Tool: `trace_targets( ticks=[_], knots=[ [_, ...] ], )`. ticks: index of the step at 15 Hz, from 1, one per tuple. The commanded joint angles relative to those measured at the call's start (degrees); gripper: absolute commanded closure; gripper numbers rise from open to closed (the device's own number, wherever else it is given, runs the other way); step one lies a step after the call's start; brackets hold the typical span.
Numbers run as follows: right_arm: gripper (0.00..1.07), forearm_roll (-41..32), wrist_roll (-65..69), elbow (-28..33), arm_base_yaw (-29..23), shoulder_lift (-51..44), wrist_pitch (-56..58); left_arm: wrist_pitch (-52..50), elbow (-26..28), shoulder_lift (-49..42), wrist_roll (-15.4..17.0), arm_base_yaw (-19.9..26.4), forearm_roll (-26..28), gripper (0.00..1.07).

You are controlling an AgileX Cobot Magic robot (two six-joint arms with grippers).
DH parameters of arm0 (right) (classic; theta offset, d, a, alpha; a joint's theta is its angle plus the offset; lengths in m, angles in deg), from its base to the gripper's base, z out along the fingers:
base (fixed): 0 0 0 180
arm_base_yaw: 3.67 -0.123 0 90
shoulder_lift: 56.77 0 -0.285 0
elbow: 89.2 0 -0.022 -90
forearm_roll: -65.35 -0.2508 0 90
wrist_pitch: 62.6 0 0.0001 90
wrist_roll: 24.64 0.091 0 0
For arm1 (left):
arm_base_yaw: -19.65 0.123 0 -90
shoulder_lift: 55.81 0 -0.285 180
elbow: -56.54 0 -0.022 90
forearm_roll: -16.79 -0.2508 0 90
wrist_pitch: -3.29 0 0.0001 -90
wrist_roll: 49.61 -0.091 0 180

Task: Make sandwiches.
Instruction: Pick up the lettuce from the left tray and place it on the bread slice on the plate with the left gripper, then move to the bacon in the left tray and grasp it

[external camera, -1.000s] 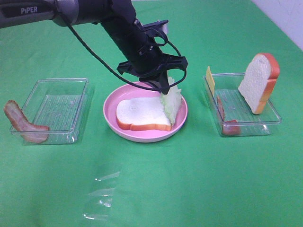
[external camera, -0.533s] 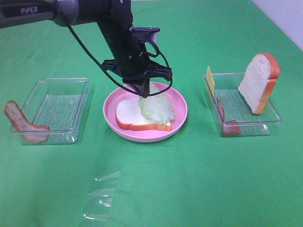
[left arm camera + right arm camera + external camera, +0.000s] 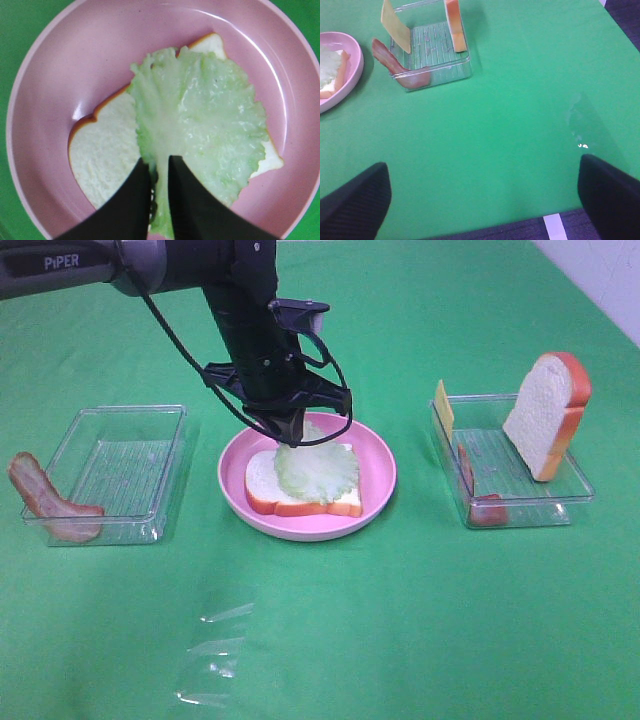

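On the pink plate (image 3: 382, 490) lies a white bread slice (image 3: 262, 480) with an orange-brown crust. A pale green lettuce leaf (image 3: 318, 470) is spread flat over it. My left gripper (image 3: 290, 436) stands over the plate's far side. In the left wrist view its jaws (image 3: 160, 167) stand nearly together, with the stem of the lettuce (image 3: 200, 120) between them, over the bread (image 3: 105, 155). My right gripper (image 3: 482, 200) is open over bare green cloth, with nothing between its fingers; the high view does not show it.
A clear tray (image 3: 515, 510) on the right holds an upright bread slice (image 3: 548, 415), a yellow cheese slice (image 3: 443, 405) and a bacon strip (image 3: 482, 506). A clear tray (image 3: 120, 470) on the left has a bacon strip (image 3: 45, 505) leaning against its outer wall. Clear plastic film (image 3: 215, 655) lies at the front.
My left gripper has moved left across the plate. The lettuce, which hung upright at the bread's right edge, now lies flat on the slice. The right gripper has not moved.
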Motion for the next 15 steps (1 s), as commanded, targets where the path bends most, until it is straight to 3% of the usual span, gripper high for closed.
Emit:
trace_targets(
  ticks=[1, 3, 7, 9, 11, 13, 15],
  knots=[
    [0.09, 0.0, -0.52, 0.11, 0.0, -1.55, -0.4, 0.11, 0.11, -0.11, 4.3, -0.17, -2.41, 0.36],
    [0.09, 0.0, -0.52, 0.11, 0.0, -1.55, -0.4, 3.72, 1.43, -0.17, 4.58, -0.17, -5.21, 0.05],
    [0.09, 0.0, -0.52, 0.11, 0.0, -1.55, -0.4, 15.99, 8.25, -0.8, 3.32, 0.06, -5.67, 0.05],
    [0.09, -0.06, -0.52, 0.11, 0.0, -1.55, -0.4, 15.99, 7.33, -7.39, 2.58, 0.97, -4.87, 0.08],
    [0.09, -0.06, -0.52, 0.11, 0.0, -1.55, -0.4, 15.99, 0.29, -14.73, 0.46, 2.58, -6.93, 0.09],
    [0.09, -0.06, -0.52, 0.11, 0.0, -1.55, -0.4, 15.99, -7.28, -20.45, 0.97, 6.13, -7.79, 0.09],
    [0.09, -0.06, -0.52, 0.11, 0.0, -1.55, -0.4, 15.99, -16.56, -26.36, 1.38, 12.95, -7.79, 0.09]
  ],
)
